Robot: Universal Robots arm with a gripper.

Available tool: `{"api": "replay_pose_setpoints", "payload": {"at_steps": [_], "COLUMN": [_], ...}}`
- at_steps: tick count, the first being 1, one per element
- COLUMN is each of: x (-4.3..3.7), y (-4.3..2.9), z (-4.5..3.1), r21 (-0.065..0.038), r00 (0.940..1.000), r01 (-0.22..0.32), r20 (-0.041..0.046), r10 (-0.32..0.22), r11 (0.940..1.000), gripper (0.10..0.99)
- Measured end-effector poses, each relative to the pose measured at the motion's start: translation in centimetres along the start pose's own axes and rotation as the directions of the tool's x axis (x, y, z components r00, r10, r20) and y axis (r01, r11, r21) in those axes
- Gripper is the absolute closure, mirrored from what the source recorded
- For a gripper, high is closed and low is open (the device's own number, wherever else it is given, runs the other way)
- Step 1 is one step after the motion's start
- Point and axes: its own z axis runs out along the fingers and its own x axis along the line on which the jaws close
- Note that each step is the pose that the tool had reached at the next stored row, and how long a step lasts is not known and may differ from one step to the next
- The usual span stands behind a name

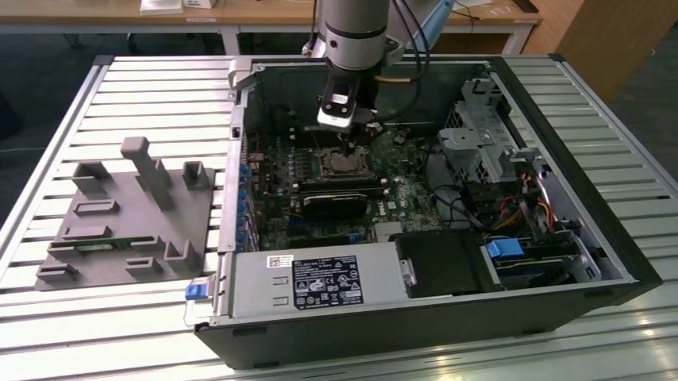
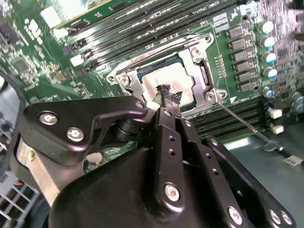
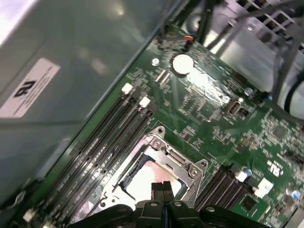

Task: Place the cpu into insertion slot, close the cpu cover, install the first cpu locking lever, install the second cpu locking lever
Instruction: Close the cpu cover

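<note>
Gripper (image 2: 169,95) with fingertips pressed together, nothing clamped between them, poised just over the near edge of the cpu (image 2: 156,78); in the exterior view it hangs inside the open computer case (image 1: 593,214) on the slatted desk (image 1: 159,87). The cpu lies flat in the insertion slot (image 3: 134,166), which shows as a black edge beside the chip. The cpu cover (image 2: 192,66) looks to be down around it, chip showing through the window. One thin lever (image 2: 247,124) stands out from the socket corner across the circuit board (image 2: 42,71), apparently unlatched. Judgement: placing is done, cover about closed, work stands at the first locking lever. That step calls for a firm push with the closed tips, down and sideways under the catch, without scraping the chip. Hard to tell: whether the tips touch the cpu or hover. The gripper body hides the socket's near side, so the second lever cannot be made out. Dark frayed matter at the tips, unidentified.
</note>
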Motion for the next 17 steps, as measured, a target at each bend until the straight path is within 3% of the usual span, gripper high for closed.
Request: {"api": "replay_pose_setpoints", "payload": {"at_steps": [5, 9, 13, 17], "x": [0.00, 0.00, 0.00, 0.00], "y": [0.00, 0.00, 0.00, 0.00], "z": [0.02, 0.03, 0.04, 0.05], "r21": [-0.002, -0.004, -0.005, -0.006], "r00": [0.9960, 0.9867, 0.9721, 0.9528], "r01": [0.090, 0.163, 0.234, 0.304], "r20": [-0.0021, -0.0034, -0.0038, -0.0040], "r10": [-0.090, -0.163, -0.234, -0.304], "r11": [0.9960, 0.9867, 0.9721, 0.9528], "gripper": [0.984, 0.984, 0.984, 0.984]}}
